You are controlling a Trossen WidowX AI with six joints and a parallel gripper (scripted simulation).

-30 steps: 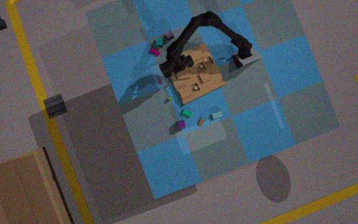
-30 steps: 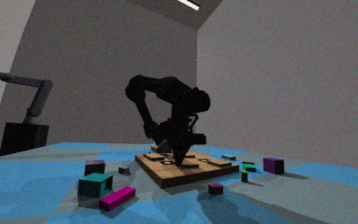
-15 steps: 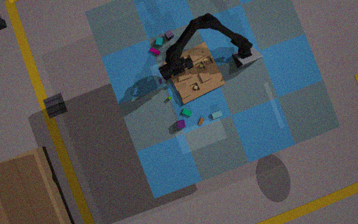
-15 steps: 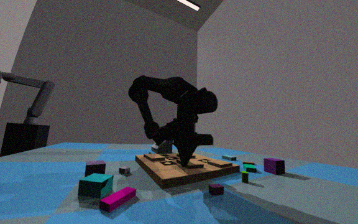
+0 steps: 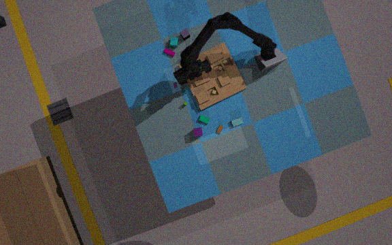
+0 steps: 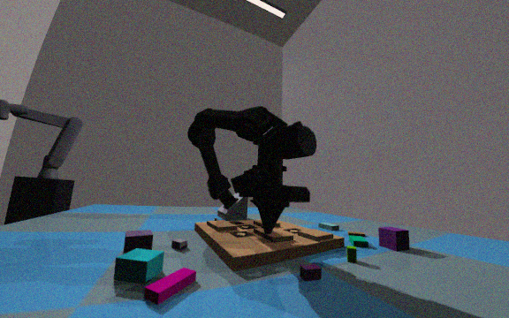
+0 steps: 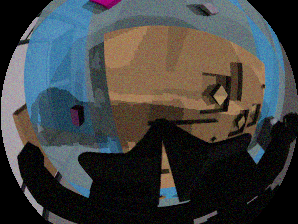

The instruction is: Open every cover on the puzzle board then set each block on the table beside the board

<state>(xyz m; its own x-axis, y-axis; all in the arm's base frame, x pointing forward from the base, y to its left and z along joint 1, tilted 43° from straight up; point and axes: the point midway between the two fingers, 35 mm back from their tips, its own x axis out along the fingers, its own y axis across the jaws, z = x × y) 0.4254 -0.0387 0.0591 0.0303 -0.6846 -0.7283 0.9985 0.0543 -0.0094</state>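
The wooden puzzle board (image 5: 235, 88) (image 6: 237, 261) (image 7: 135, 55) lies flat on the table. My gripper (image 6: 269, 231) (image 7: 160, 123) is shut, with nothing seen between its tips. The tips are down at a flat wooden cover (image 6: 281, 238) on the board's near side in the exterior view; contact is unclear. In the top view the arm hides this part. A pale yellow block (image 5: 214, 91) shows in an uncovered well. Another pale block (image 6: 242, 234) (image 7: 220, 95) shows in its well, and a further one (image 7: 241, 121) is partly visible beside it. Other raised covers (image 6: 318, 235) (image 6: 220, 225) lie on the board.
Loose blocks lie around the board: teal (image 5: 173, 42) (image 6: 139, 265), magenta (image 5: 169, 52) (image 6: 170, 285), small dark purple (image 6: 310, 272) (image 7: 77, 115), lime (image 5: 185, 103) (image 6: 352, 254), green (image 5: 203, 119), purple (image 5: 198, 132) (image 6: 393, 238), orange (image 5: 219, 129) and pale teal (image 5: 237, 122).
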